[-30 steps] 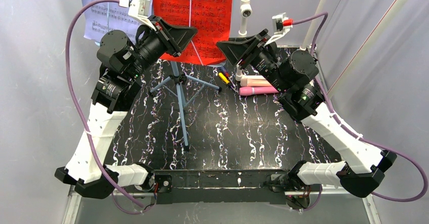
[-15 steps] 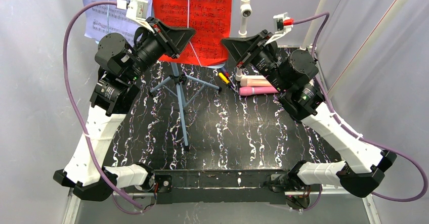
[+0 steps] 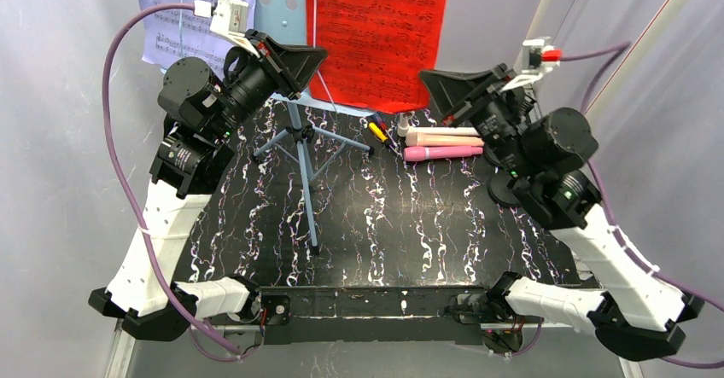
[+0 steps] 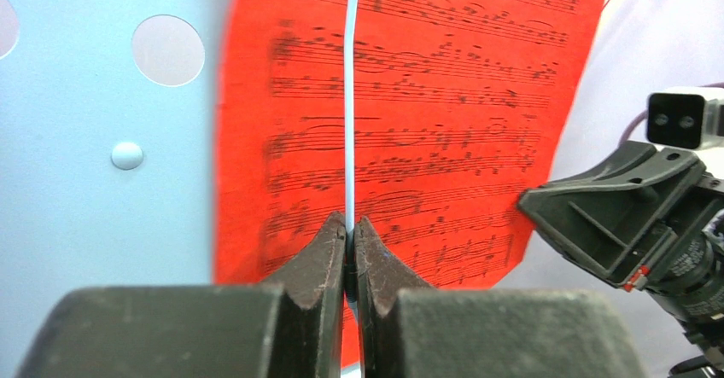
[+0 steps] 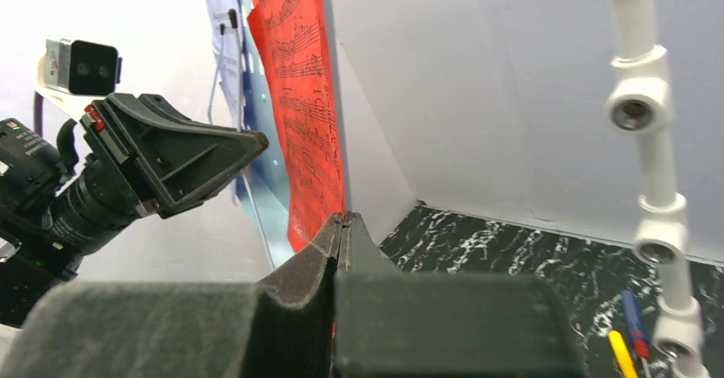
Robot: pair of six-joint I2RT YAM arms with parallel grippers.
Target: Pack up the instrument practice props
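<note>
Right end effector (image 5: 342, 220), red page (image 3: 378, 32) pulled rightward

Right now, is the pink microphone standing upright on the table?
No, in the top view the pink microphone lies flat on the table, right beside the beige microphone.
</note>
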